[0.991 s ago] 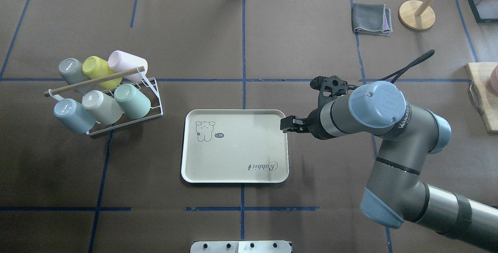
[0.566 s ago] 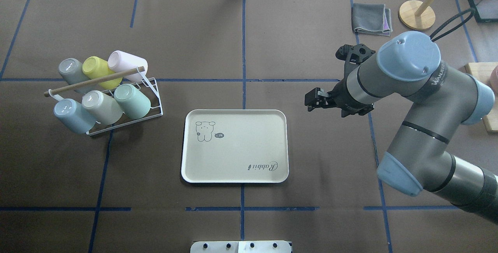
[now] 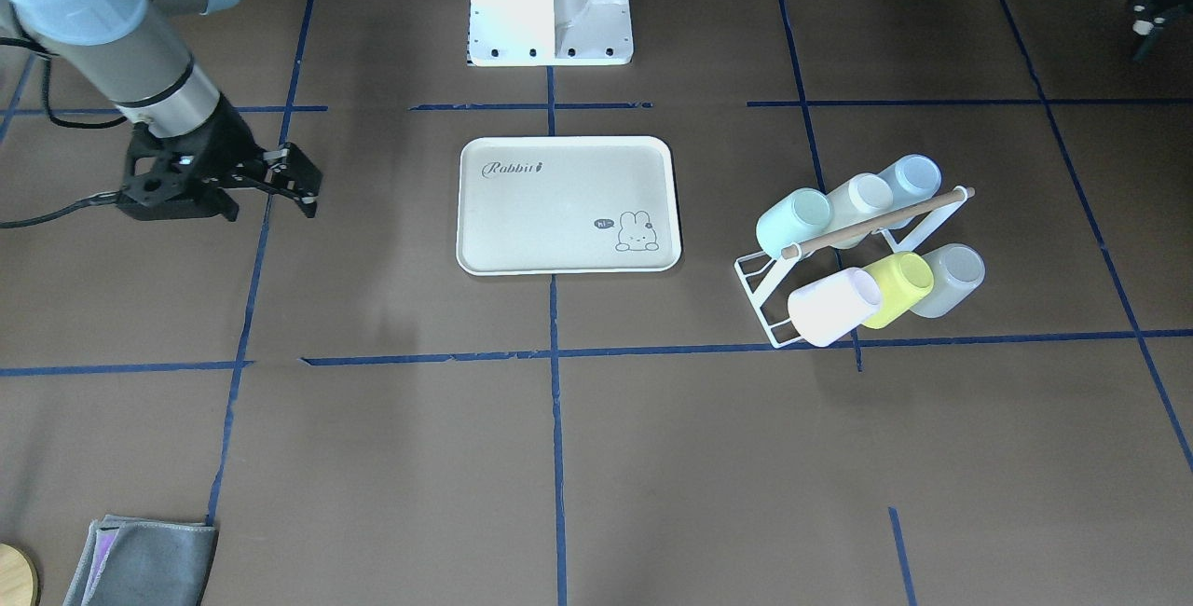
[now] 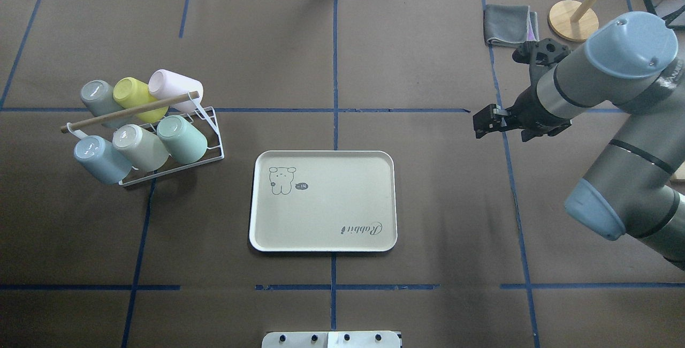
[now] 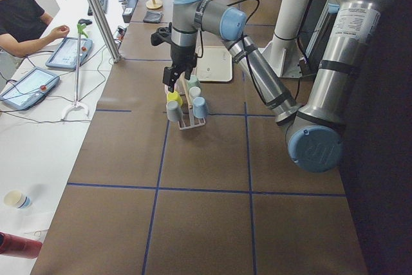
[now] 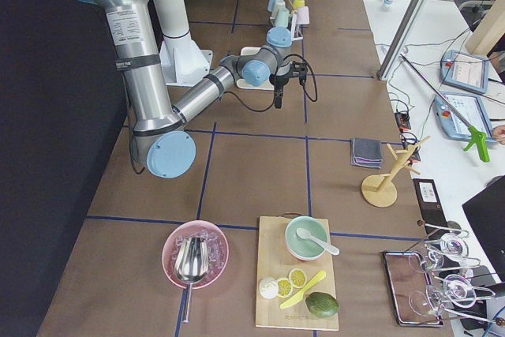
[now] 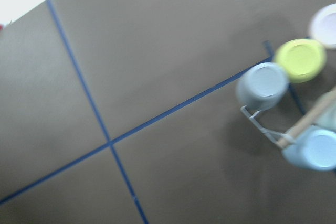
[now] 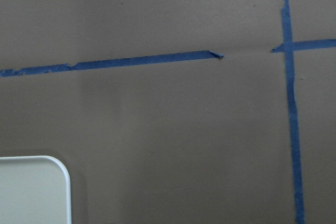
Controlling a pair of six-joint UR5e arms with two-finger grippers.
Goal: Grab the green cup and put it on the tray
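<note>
Hanging high just outside the rack (image 4: 220, 143): left gripper (image 5: 171, 82). It is shown whole only from the table's end, and its jaws are spread.

Rack: six cups are carried in two rows, all tilted with their bases raised.

Green cup (image 4: 184, 139): not yet lifted. It is held in the rack's near row, at the end closest to the tray. Its long axis is slanted, with the base raised toward the wooden bar and the mouth lowered toward the tray side. From the left gripper it is judged to lie below and inward, across the rack.

Tray (image 4: 332, 203): laid flat at the table's centre, near the rack but apart from it. The cup is not on it.

Right gripper (image 4: 478, 122): fingers parted, nothing held. It is placed beyond the tray's far side, well apart from the cup.

Nearer arm: the left, by judgement. A pick along the cup's slant is expected to be needed.
</note>
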